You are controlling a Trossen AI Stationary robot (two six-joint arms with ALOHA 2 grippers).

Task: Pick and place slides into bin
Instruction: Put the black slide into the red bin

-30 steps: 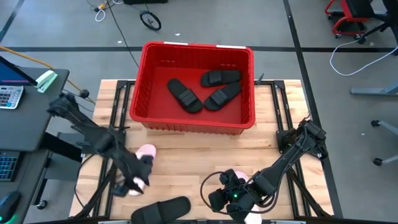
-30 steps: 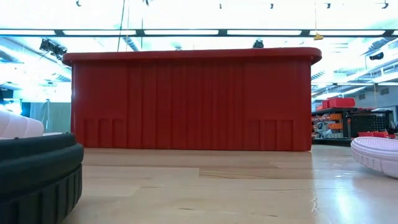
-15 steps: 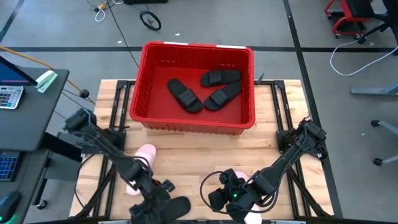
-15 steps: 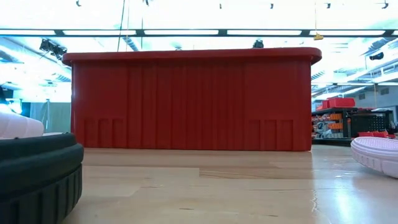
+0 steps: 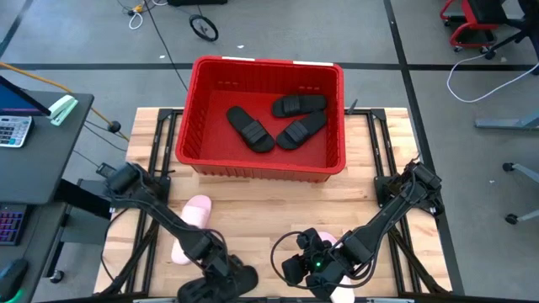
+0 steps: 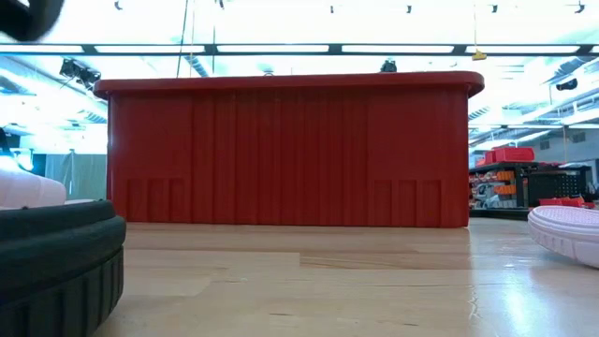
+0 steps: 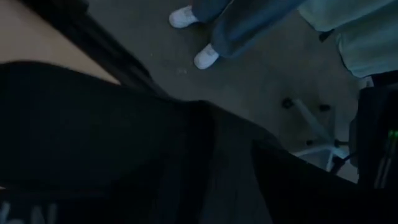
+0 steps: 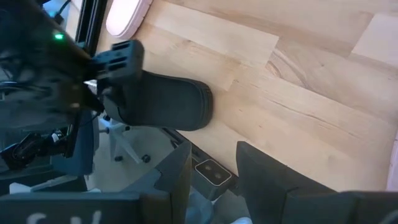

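Observation:
Three black slides [image 5: 274, 122] lie inside the red bin [image 5: 192, 118] at the table's far side. A fourth black slide [image 5: 240, 282] lies sole down at the near edge, left of centre. My left gripper [image 5: 221, 271] is right over it, at its left end; in the right wrist view the gripper [image 8: 118, 62] stands at that slide's [image 8: 168, 102] end. A pale pink slide [image 5: 189, 225] lies sole down just beyond. My right gripper [image 5: 312, 271] is open and empty at the near edge, next to a second pink slide [image 5: 341, 295].
The bin's tall ribbed near wall [image 6: 290, 154] stands across the middle of the table. Bare wood [image 5: 278, 210] lies between it and the slides. Beyond the near edge are the floor, a person's legs and shoes [image 7: 205, 53] and a chair base [image 7: 311, 130].
My left gripper has gone from beside the pink slide toward the table's near edge and a little right, and now stands over the black slide's left end. The slides and my right arm have kept still.

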